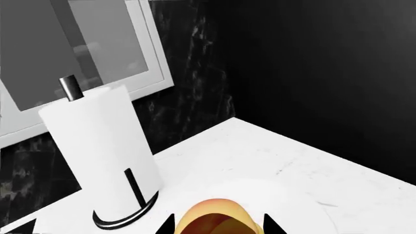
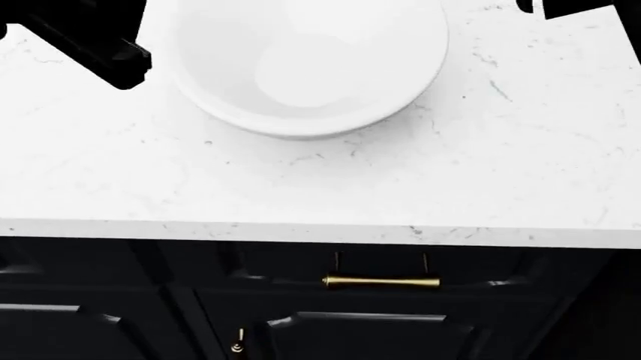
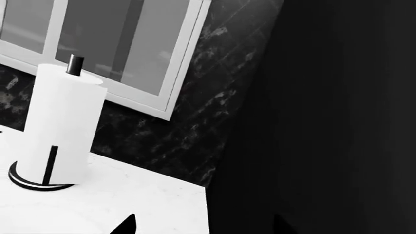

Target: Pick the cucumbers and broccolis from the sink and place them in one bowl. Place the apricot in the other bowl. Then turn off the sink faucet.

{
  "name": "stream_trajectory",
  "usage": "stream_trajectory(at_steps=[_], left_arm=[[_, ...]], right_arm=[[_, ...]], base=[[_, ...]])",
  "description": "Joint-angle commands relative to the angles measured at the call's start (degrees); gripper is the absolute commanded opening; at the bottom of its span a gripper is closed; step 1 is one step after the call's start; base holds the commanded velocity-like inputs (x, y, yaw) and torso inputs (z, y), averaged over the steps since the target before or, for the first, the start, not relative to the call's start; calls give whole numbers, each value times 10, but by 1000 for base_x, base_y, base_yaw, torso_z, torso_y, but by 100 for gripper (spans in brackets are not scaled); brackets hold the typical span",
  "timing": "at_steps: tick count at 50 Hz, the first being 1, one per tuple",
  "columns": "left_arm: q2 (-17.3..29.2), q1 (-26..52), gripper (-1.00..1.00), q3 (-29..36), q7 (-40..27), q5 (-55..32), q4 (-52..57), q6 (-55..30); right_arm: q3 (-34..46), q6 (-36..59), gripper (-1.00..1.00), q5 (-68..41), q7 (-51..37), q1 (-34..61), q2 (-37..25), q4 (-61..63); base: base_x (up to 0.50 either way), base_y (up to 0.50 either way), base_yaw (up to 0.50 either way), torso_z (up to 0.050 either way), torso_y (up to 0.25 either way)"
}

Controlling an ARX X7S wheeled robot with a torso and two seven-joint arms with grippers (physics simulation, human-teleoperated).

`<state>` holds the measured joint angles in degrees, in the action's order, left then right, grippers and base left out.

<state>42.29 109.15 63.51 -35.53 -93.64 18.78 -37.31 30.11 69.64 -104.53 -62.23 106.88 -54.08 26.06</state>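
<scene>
Orange apricot (image 1: 217,219) sits gripped between the left pincer (image 1: 217,228) tips, above a white bowl (image 1: 305,207) on the desk (image 1: 312,161), near a paper towel roll (image 1: 101,146). Head view: bowl (image 2: 311,67) on marble desk (image 2: 401,187). Right wrist view: right pincer (image 3: 201,226) open, holding nothing; towel roll (image 3: 58,129) beside the window (image 3: 117,44).

The countertop (image 2: 481,172) looks like polished white marble with faint grey veins. On it, the bowl (image 2: 300,112) appears smooth, matt white ceramic. Beneath it, the drawer handle (image 2: 380,282) is glossy brass on dark painted cabinetry (image 2: 120,300).
</scene>
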Motion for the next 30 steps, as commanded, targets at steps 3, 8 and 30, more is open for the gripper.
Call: stream_trajectory(at_steps=[3, 8, 30], left_arm=[[-80, 31, -100, -33, 76, -90, -82, -9], [-89, 53, -100, -38, 80, -124, -93, -26], [-130, 67, -100, -31, 114, -217, -152, -65]], right_arm=[[-17, -7, 100, 15, 18, -4, 8, 1], [-16, -8, 100, 19, 22, -1, 11, -1], [-13, -18, 100, 28, 29, -14, 10, 5]], base=[[0, 0, 0, 0, 0], [0, 0, 0, 0, 0], [0, 0, 0, 0, 0]])
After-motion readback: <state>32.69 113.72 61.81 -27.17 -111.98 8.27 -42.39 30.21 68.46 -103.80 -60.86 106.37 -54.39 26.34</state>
